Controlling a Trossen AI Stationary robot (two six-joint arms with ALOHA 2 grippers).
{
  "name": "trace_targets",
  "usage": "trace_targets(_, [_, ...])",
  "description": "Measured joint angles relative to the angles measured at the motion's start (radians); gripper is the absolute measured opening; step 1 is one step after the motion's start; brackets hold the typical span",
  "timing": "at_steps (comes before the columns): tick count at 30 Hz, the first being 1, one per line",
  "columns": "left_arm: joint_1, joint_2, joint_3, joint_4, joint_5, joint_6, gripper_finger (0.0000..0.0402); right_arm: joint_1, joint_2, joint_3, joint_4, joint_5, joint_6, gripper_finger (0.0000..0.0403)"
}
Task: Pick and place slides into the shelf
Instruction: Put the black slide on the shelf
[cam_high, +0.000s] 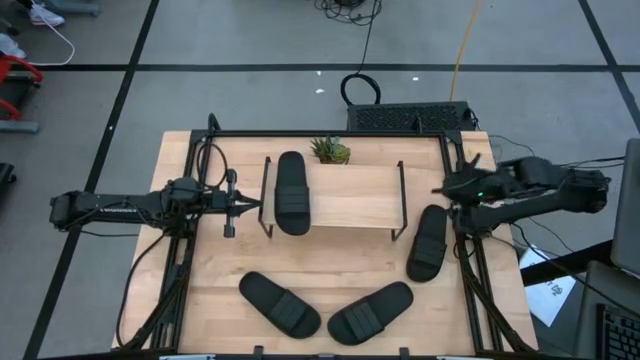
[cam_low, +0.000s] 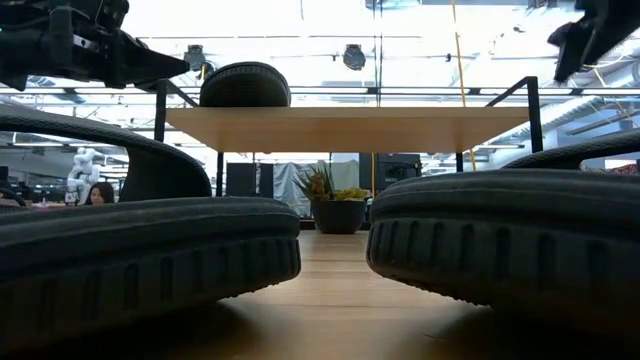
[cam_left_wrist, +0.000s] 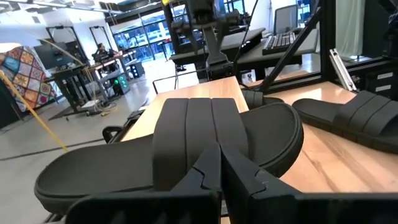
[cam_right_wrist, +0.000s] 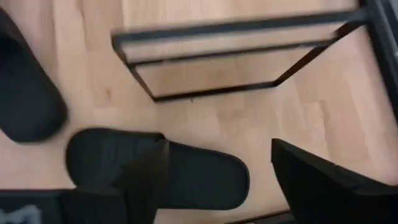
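Note:
The shelf (cam_high: 350, 198) stands mid-table, its light plank top on black side frames. One black slide (cam_high: 291, 192) lies on the left end of the plank, also seen in the low view as slide (cam_low: 245, 85). Three more slides rest flat on the table: one by the shelf's right end (cam_high: 428, 243) and two near the front edge (cam_high: 279, 303) (cam_high: 370, 311). My left gripper (cam_high: 252, 205) is shut and level, just left of the shelf and pointing at the slide on it (cam_left_wrist: 186, 149). My right gripper (cam_right_wrist: 217, 180) is open and hovers above the right-hand slide (cam_right_wrist: 186, 171).
A small potted plant (cam_high: 330, 150) stands behind the shelf at the table's far side. Black frame rails (cam_high: 470, 260) run along the table's left and right edges. Bare wood shows between the shelf and the two front slides. A person (cam_low: 100, 193) sits far off in the room.

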Motion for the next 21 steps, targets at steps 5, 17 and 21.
trace_targets(5, [0.000, 0.000, 0.000, -0.002, 0.000, -0.037, 0.0003, -0.008, 0.002, -0.148, 0.091, -0.144, 0.032, 0.0293])
trace_targets(17, [0.000, 0.000, 0.000, -0.008, 0.001, -0.059, 0.0003, -0.120, 0.008, -0.305, 0.204, -0.472, 0.108, 0.0294])
trace_targets(21, [0.000, 0.000, 0.000, -0.021, 0.001, -0.066, 0.0003, -0.158, 0.018, -0.344, 0.229, -0.515, 0.133, 0.0293])
